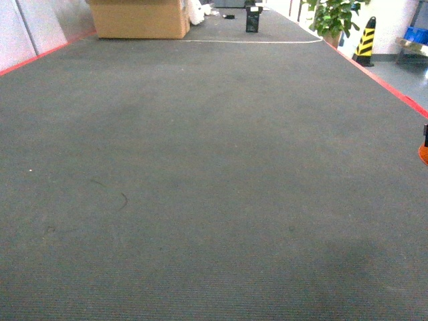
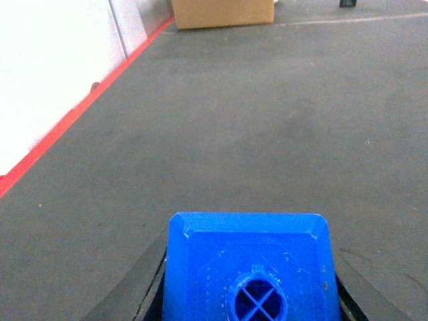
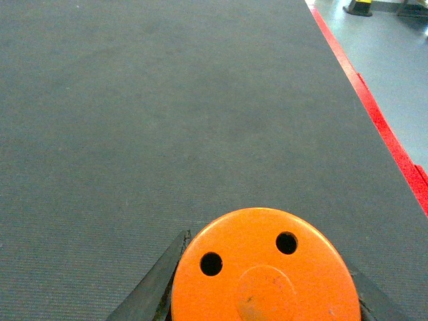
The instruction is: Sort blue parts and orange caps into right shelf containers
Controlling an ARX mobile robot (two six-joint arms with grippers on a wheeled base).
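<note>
Blue plastic fills the bottom of the left wrist view: a blue part [image 2: 251, 267], square-cornered with a round stud on the face toward the camera, sits clamped in the left gripper [image 2: 251, 294], whose dark fingers [image 2: 150, 284] press against both of its sides. Over on the right wrist view an orange cap [image 3: 264, 267], its flat top showing two small holes, is pinched the same way in the right gripper [image 3: 264, 294], a dark finger [image 3: 160, 277] tight against each side. Both pieces hang above grey carpet [image 1: 200, 187], not touching it. In the head view only a sliver of orange shows at the far right edge, too small to tell what it is. The carpet runs far ahead, edged by a red floor stripe [image 1: 381, 83] on the right and another on the left beside a pale wall. At the far end stand a cardboard box [image 1: 140, 19], a potted plant [image 1: 331, 17] and a yellow-and-black striped post [image 1: 364, 41]. A small black object [image 1: 252, 19] stands near the box.
</note>
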